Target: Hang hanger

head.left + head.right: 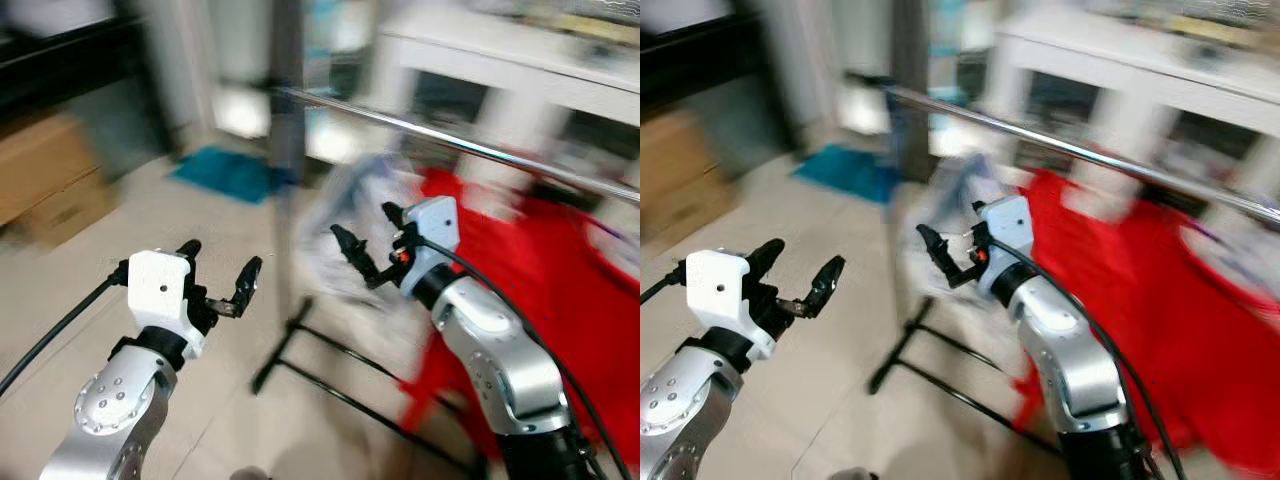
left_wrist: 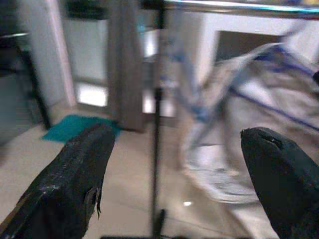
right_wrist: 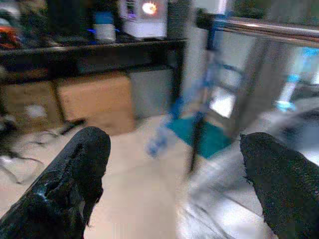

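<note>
Left gripper point(image 1: 218, 277) fingers spread, right gripper point(image 1: 367, 240) under rail point(image 1: 470, 148), open floor point(image 1: 180, 230)

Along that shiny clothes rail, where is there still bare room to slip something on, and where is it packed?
The metal rail looks bare at its left end, by the rack's black upright, above the pale garment. Farther along, red cloth crowds under it. The left end effector and right end effector both hang open and empty beside the rack. Blur hides finer detail.
</note>
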Tool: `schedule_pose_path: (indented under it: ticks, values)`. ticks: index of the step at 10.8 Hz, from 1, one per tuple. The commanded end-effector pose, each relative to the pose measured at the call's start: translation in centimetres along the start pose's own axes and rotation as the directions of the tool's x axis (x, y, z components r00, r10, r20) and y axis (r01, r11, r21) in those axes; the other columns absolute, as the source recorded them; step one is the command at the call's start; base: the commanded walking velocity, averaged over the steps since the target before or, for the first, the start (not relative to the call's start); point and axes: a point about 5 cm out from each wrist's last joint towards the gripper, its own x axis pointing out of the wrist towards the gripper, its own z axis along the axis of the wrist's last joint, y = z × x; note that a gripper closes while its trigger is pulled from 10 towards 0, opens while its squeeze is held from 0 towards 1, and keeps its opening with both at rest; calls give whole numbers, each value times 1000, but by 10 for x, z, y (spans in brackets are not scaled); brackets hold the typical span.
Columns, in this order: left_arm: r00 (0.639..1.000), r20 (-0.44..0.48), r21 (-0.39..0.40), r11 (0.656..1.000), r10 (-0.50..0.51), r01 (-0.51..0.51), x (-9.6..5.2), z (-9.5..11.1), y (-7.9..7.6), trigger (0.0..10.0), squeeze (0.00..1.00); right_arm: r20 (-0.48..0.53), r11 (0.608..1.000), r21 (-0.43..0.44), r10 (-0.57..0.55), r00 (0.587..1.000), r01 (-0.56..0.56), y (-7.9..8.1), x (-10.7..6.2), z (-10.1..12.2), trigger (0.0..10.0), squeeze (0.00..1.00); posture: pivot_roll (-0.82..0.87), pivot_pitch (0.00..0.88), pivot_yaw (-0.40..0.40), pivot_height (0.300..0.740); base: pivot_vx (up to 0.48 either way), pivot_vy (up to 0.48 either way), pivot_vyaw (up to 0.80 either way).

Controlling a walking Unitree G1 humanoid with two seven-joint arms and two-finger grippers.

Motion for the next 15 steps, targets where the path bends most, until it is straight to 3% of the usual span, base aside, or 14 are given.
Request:
schedule_pose_path:
  ticks: [1,2,3,5,6,7,8,11,13,15]
  values:
    - [1000,6,5,1000,-23,23,3,3,-2,10000,1000,4,999,3,-36,999,36,-6,-4,-1,10000,984,88,0,-4,740,364,0,0]
    - [999,3,9,999,-32,32,4,3,-1,10000,1000,8,999,3,-44,999,44,-6,-4,0,10000,859,84,0,4,740,368,0,0]
    - [998,-3,12,998,-58,58,5,3,-3,10000,1000,32,998,-2,-59,998,59,-7,-5,5,10000,514,81,0,15,740,368,0,0]
    - [994,-14,11,994,-108,108,6,1,-8,10000,1000,53,998,-38,-52,997,54,-7,-5,13,10000,0,79,0,19,740,0,0,0]
    - [980,-55,25,981,-190,192,2,-5,-13,10000,992,52,998,-55,-39,998,42,-6,-5,15,10000,0,80,0,12,740,0,0,0]
    - [951,-123,43,956,-285,292,-4,-12,-16,10000,898,36,997,-71,-13,999,16,-6,-5,15,10000,0,82,0,10,740,0,0,0]
    - [923,-182,55,933,-340,354,-10,-18,-12,10000,16,-9,994,-110,-10,1000,9,-7,-4,14,10000,0,82,0,3,740,0,0,0]
    - [884,-262,81,904,-387,420,-18,-22,3,10000,0,-85,987,-130,-104,991,93,-19,9,16,10000,0,84,0,-9,740,0,0,0]
    - [866,-257,75,884,-429,461,-18,-20,1,10000,0,-129,985,-146,-115,985,96,-23,20,14,10000,0,75,0,-9,740,0,0,0]
    - [854,-243,67,870,-460,488,-15,-18,-3,10000,0,-167,966,-189,-209,964,176,-36,35,12,10000,0,70,0,-10,740,0,0,0]
